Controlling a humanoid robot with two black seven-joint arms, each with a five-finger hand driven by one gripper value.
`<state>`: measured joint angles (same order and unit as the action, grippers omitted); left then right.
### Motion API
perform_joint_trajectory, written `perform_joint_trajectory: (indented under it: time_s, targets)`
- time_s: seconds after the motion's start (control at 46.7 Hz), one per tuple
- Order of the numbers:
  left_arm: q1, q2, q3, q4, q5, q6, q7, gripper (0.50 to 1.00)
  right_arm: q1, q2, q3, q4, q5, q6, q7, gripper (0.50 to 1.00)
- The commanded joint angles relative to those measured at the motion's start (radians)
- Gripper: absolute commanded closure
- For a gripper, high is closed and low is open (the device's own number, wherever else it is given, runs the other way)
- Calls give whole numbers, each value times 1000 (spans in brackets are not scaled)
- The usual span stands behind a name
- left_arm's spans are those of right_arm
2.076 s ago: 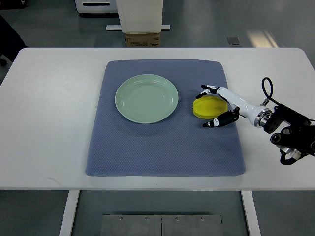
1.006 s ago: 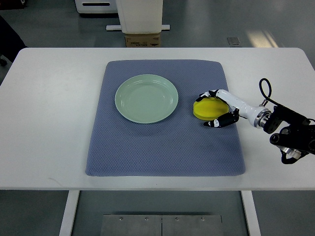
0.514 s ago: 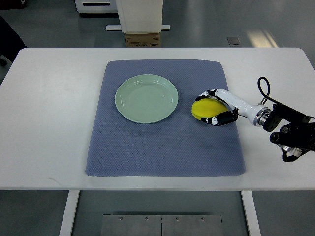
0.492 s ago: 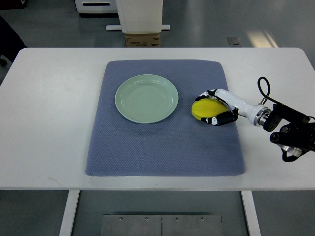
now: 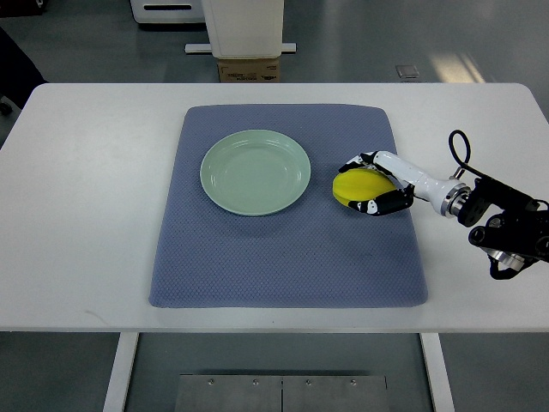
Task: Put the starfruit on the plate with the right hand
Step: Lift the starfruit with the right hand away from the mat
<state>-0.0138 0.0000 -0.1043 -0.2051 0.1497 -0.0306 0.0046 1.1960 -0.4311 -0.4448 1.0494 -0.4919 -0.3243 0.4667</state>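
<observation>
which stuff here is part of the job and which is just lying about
Part of the job:
starfruit, yellow, on the mat
plate, green, nothing on it
right hand, fingers closed around the starfruit

Just lying about:
blue mat
white table
cardboard box beyond the table

Item count: one starfruit [image 5: 358, 186], enclosed by the fingers of the one hand [image 5: 377, 182] in view, the right. One plate [image 5: 256, 172], left of the hand. One mat [image 5: 283, 249], beneath the hand. One table [image 5: 86, 197]. One box [image 5: 249, 69], beyond the table's far edge.
</observation>
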Motion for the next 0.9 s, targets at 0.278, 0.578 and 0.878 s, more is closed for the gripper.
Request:
perform_joint_trajectory:
  time_s: [0.278, 0.578, 0.878]
  targets:
    - [0, 0, 0, 1, -1, 0, -2, 500, 48, -31, 0, -60, 49, 31, 23, 1000]
    - [0, 0, 0, 0, 1, 0, 0, 500, 131, -97, 3, -97, 110, 94, 24, 1000]
    - [0, 0, 0, 0, 1, 0, 0, 500, 135, -91, 43, -98, 111, 107, 9, 1000]
